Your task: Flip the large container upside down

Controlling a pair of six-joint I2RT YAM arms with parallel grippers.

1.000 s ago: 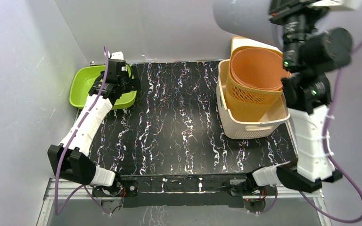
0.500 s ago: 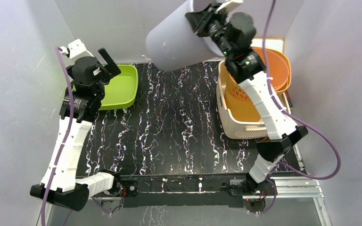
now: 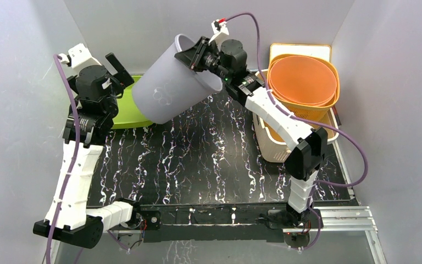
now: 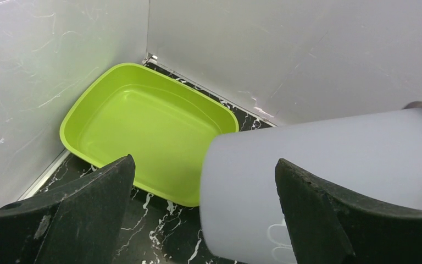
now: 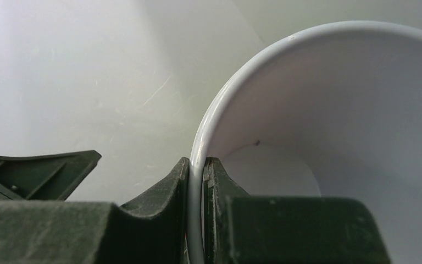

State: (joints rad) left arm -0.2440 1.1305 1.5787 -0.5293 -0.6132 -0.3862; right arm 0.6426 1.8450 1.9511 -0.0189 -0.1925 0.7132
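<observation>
The large container [image 3: 170, 93] is a pale grey plastic bin, held in the air and tilted on its side above the back left of the mat. Its closed base points down-left and its mouth up-right. My right gripper [image 3: 191, 55] is shut on its rim [image 5: 196, 165], one finger inside the wall and one outside. My left gripper [image 3: 122, 70] is open and raised just left of the bin's base, not touching it. In the left wrist view the grey container [image 4: 329, 176] fills the right side between my wide-apart fingers [image 4: 93, 203].
A lime green tray [image 4: 143, 126] lies at the back left corner, partly under the bin. At the back right an orange perforated basket [image 3: 302, 88] sits inside a cream crate [image 3: 286, 147]. Grey walls close in three sides of the black marbled mat [image 3: 209, 159].
The right arm has swung the grey container leftward and down, from high at the back right to the back left. The left arm has lifted off the green tray.
</observation>
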